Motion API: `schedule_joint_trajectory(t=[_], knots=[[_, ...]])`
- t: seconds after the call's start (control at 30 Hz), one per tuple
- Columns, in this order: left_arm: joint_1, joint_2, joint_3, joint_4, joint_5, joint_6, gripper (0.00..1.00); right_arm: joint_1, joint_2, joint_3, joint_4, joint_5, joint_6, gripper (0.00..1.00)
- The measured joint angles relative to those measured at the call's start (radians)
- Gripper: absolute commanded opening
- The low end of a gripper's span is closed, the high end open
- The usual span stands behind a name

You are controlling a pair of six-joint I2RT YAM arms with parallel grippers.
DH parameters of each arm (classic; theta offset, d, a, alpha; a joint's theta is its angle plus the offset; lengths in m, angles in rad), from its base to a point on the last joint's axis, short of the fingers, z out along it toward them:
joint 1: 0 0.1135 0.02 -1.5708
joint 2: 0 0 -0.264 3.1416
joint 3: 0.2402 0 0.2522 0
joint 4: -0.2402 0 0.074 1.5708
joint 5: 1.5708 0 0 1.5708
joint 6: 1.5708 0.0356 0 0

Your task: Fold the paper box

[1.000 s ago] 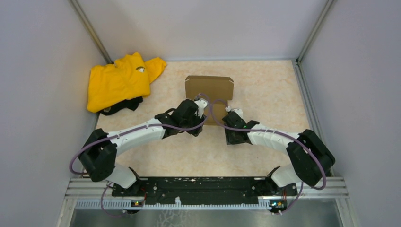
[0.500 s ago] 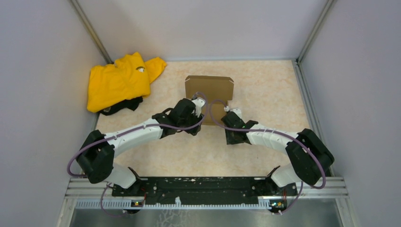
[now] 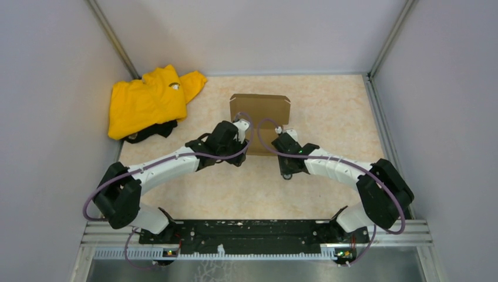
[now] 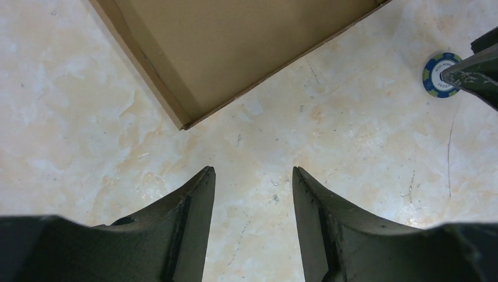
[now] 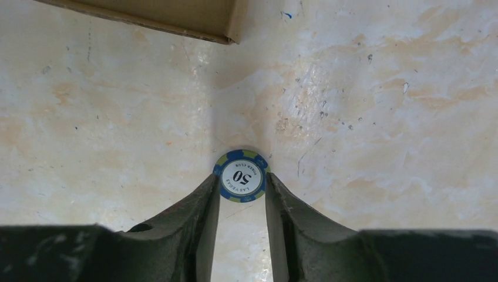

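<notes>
Well, tbl (image 3: pixel 329 176), pale marbled top, lay under the paper box (image 3: pixel 260 108) & ran well past it on all sides. Yellow garment (image 3: pixel 147 103) sat crumpled well off to box's left, w/ dark cloth showing under the garment's near edge. Box itself: plain brown cardboard on the tbl. Its far panel showed whole in top view, its near part partly hidden by cables & wrists. L arm reached toward box's near-left corner, R arm toward its near-right corner. Left gripper (image 4: pixel 252 170) hung over bare tbl just short of box's near-left corner, fingers spread apart, nothing btwn them, not touching box. Right gripper (image 5: pixel 241 179) was low at the tbl just short of box's near-right corner, fingertips just above a poker chip (image 5: pixel 241 175), not gripping it. Chip: blue w/ greenish edge marks, white centre reading 50, flat on tbl, near box's corner but apart from it
</notes>
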Motion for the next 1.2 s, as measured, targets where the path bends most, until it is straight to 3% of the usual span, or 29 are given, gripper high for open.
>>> schedule_joint_trajectory(t=[0.13,0.37,0.8,1.2], knots=[[0.014,-0.008,-0.01,0.003,0.0,-0.003,0.6,0.0,0.011,0.018,-0.003,0.002,-0.006,0.51],[0.026,-0.027,-0.031,0.012,0.001,-0.011,0.63,0.0,0.001,0.0,0.002,-0.013,-0.009,0.56],[0.027,-0.027,-0.038,0.017,0.002,-0.022,0.66,0.0,0.039,-0.031,0.03,-0.034,-0.008,0.55],[0.031,-0.027,-0.04,0.017,0.002,-0.022,0.66,0.0,0.046,-0.04,0.067,-0.04,-0.008,0.4]])
